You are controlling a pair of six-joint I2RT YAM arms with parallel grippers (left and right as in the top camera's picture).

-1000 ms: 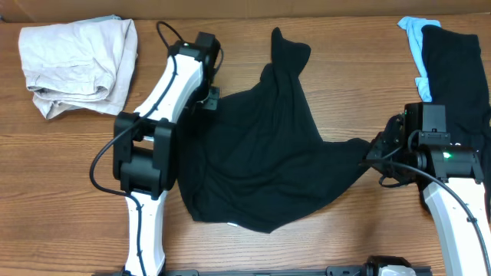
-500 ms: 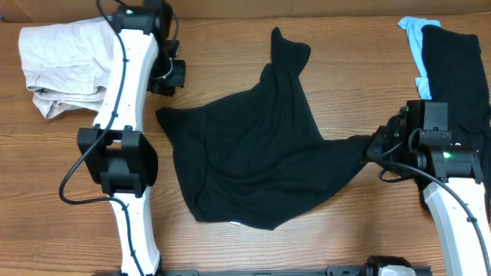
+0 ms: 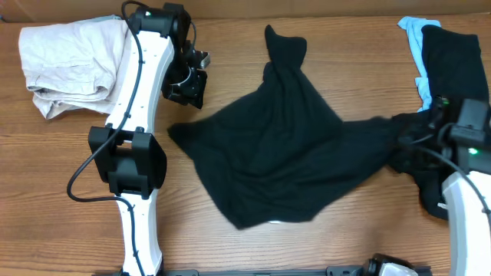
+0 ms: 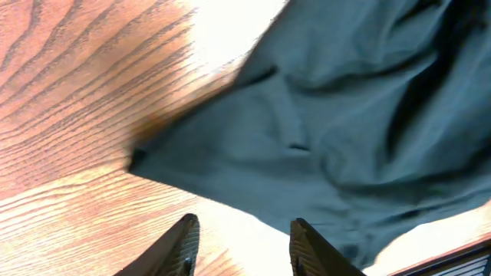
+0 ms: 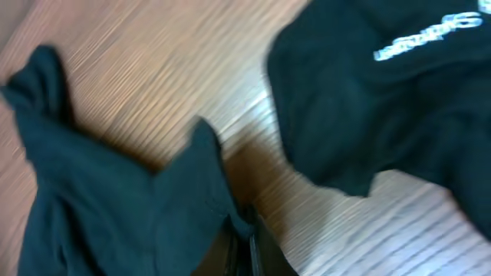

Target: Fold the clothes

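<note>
black T-shirt (image 3: 284, 153): crumpled, mid-surface, one corner stretched right | black logo T-shirt (image 3: 454, 69): far right | light-blue piece (image 3: 415, 34): touching its left edge

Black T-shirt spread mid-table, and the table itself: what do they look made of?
Black T-shirt: soft matte knit, probably cotton jersey; it drapes in loose folds. Table: wood or wood-look laminate, smooth, slightly glossy; grain lines show, with glare in the left wrist view.

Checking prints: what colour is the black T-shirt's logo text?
Logo text is white; right wrist view.
</note>
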